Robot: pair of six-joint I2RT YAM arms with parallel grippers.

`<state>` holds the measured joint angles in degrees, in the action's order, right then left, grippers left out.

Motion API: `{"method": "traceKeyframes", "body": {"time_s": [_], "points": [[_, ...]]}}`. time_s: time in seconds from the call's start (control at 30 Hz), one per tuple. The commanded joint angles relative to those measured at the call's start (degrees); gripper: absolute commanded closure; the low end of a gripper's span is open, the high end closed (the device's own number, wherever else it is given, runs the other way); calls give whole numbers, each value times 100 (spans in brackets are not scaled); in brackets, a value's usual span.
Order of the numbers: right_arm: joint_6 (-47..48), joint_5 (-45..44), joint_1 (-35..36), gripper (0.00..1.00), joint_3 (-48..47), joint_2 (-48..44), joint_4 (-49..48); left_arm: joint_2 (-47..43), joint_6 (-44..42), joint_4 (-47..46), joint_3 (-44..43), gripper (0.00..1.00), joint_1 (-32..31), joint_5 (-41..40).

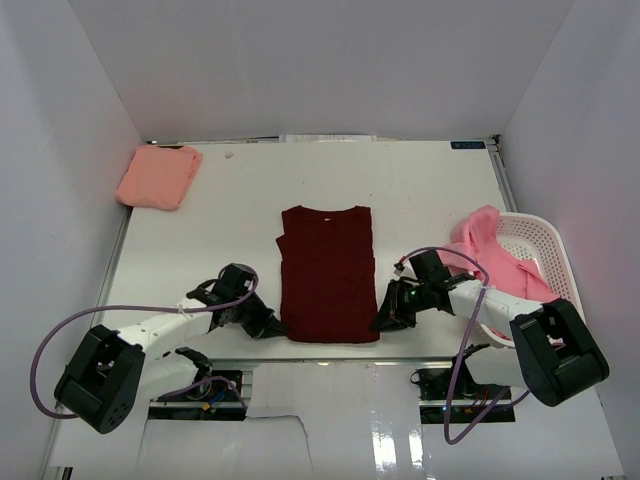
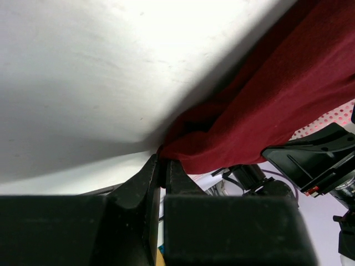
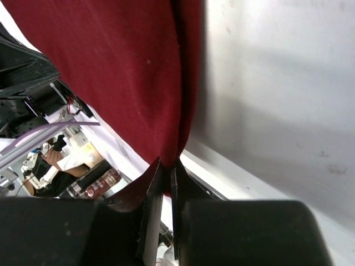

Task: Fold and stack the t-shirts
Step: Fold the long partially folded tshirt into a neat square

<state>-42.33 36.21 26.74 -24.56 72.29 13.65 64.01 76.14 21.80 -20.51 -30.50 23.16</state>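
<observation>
Maroon shirt (image 1: pixel 328 275): lies flat mid-surface, collar at the far end and hem toward the arms. The sides look tucked in, making a narrow rectangle.
Left hand (image 2: pixel 162 166): clenched on the shirt's near left hem corner, with cloth bunched right at the fingertips.
Right hand (image 3: pixel 166 166): clenched on the near right hem corner, with only a thin edge of fabric between the fingers.
Salmon shirt (image 1: pixel 158 176): folded, at the far left corner of the surface (image 1: pixel 420 190), well apart from the work.
Pink shirts (image 1: pixel 490 250): heaped in the basket (image 1: pixel 540 240) at the right, spilling over its left rim.
Step, as judged: hem about to be carried toward the collar to halve the shirt.
Risk, slip: both grips sit at the very edge, so a quick lift could pull a corner free and drop that side.
Risk, skew: if one hand rises or travels ahead of the other, the fold line would run crooked.
Risk, unfolding: lifting high could let the tucked sides fall open.
Risk, drag: moving too low would push the cloth along the surface and wrinkle it.
</observation>
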Motion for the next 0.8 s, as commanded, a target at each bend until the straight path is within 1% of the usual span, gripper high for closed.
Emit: {"method": "traceKeyframes", "body": {"time_s": [0.0, 0.07, 0.2, 0.33, 0.43, 0.6, 0.7, 0.77], "points": [[-66, 88, 59, 87, 91, -162, 269, -195, -160, 394, -172, 100, 0, 110], [-48, 27, 59, 92, 13, -233, 357, -283, -187, 482, -364, 100, 0, -30], [-30, -26, 59, 92, -286, -347, 594, -231, -266, 754, -777, 100, 9, -83], [119, -87, 50, 92, -603, -356, 928, -327, -275, 905, -972, 100, 9, -118], [224, 0, 42, 92, -761, -234, 1017, -371, -231, 931, -1034, 100, 9, -110], [514, -17, -63, 92, -1288, 109, 1280, -249, -266, 957, -1209, 100, 44, -127], [585, -17, -230, 92, -1551, 153, 1359, -213, -450, 1045, -1376, 100, 289, -136], [690, -26, -353, 92, -1701, 206, 1430, -196, -565, 1063, -1525, 100, 579, -92]]}}
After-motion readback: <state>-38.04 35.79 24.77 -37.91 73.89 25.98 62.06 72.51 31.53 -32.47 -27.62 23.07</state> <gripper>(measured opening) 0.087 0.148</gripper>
